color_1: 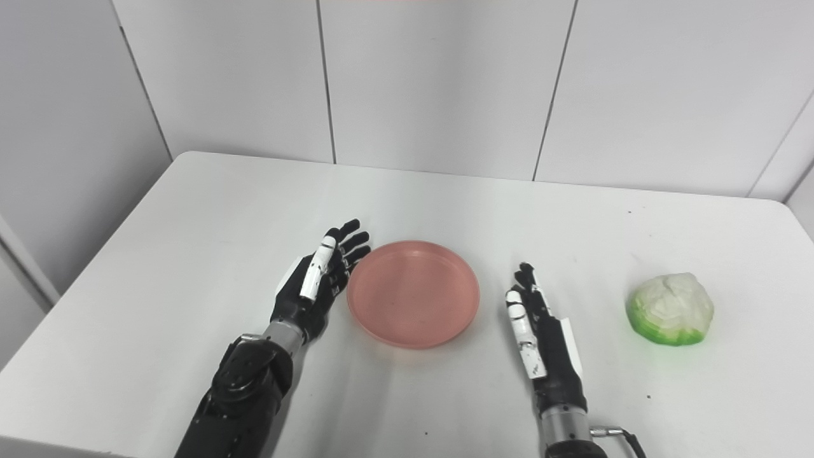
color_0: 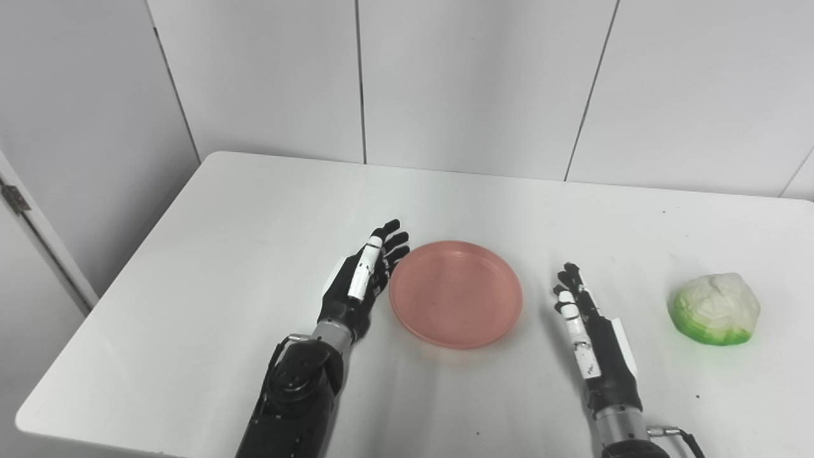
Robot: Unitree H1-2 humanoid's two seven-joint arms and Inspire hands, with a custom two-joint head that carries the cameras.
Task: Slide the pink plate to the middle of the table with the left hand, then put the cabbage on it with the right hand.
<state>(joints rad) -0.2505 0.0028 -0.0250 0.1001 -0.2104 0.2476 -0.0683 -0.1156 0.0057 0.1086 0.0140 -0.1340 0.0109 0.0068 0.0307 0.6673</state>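
Nearest, the right robot hand (color_0: 588, 324) rests on the white surface (color_0: 254, 210), fingers straight, grasping nothing. Right of it, apart, sits the cabbage (color_0: 715, 309). The pink plate (color_0: 456, 293) lies mid-surface; the left robot hand (color_0: 364, 280), released, stands just beside its left rim.
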